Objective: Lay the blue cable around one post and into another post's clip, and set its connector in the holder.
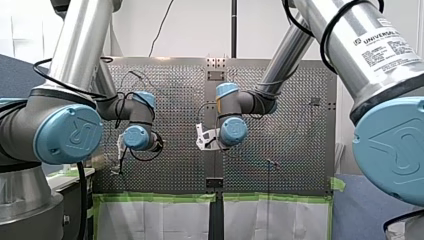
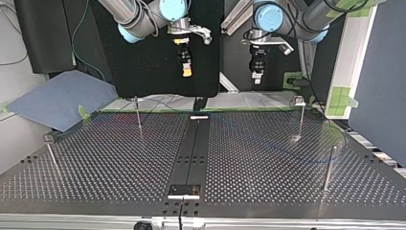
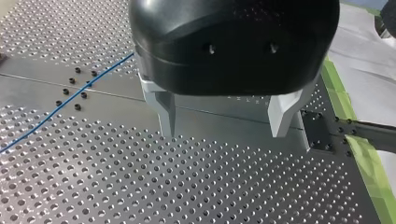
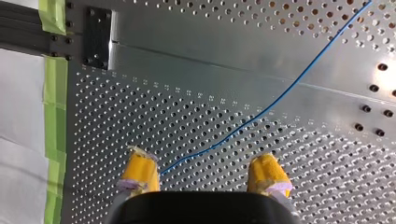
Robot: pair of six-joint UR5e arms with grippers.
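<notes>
Your left gripper (image 3: 224,125) hangs above the perforated table (image 3: 187,186) with its metal fingers (image 3: 166,114) spread apart and nothing between them. The blue cable (image 3: 70,98) lies flat on the plate off to one side, clear of the fingers. Your right gripper (image 4: 204,173) is likewise spread wide, its yellow pads (image 4: 140,169) empty, and beneath it the cable runs slantwise over the table and ends up under the gap between the pads. In the top view both grippers sit high over the table's far edge, well apart from the thin posts (image 2: 138,115) standing on it.
</notes>
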